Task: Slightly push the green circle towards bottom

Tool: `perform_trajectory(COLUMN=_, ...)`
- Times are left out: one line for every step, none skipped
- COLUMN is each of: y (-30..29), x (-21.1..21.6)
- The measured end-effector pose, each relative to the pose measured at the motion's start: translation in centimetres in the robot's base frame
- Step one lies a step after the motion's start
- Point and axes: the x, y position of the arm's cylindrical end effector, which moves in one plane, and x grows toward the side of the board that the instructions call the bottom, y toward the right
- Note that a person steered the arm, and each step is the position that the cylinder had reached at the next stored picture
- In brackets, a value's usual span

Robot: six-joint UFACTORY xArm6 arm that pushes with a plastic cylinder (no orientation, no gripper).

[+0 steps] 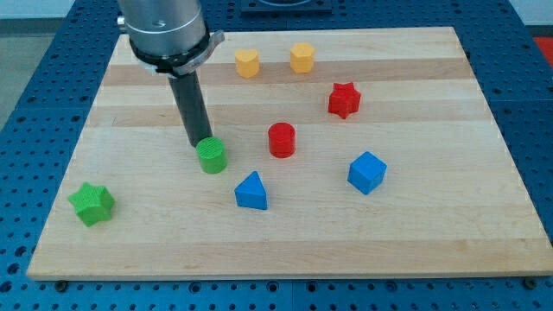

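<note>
Upright, a ribbed green circle [211, 155], my tip [199, 143] against its top-left edge.

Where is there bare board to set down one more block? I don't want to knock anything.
The widest bare patch is the view's bottom right, below the blue cube to the board edge. Another lies between the green star and blue triangle. It is crowded mid-board: my tip sits by the green circle, near the red cylinder.
</note>
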Motion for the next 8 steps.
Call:
perform_trajectory(y=2.8, x=-1.8)
perform_trajectory(y=5.7, x=-1.7)
perform_trajectory(y=6.4, x=-1.0)
perform_trajectory(y=6.1, x=-0.8)
perform_trajectory(y=5.1, x=-1.1)
perform_trajectory(y=3.8, x=-1.1)
perform_trajectory(y=3.7, x=1.2)
perform_trajectory(y=3.3, x=2.0)
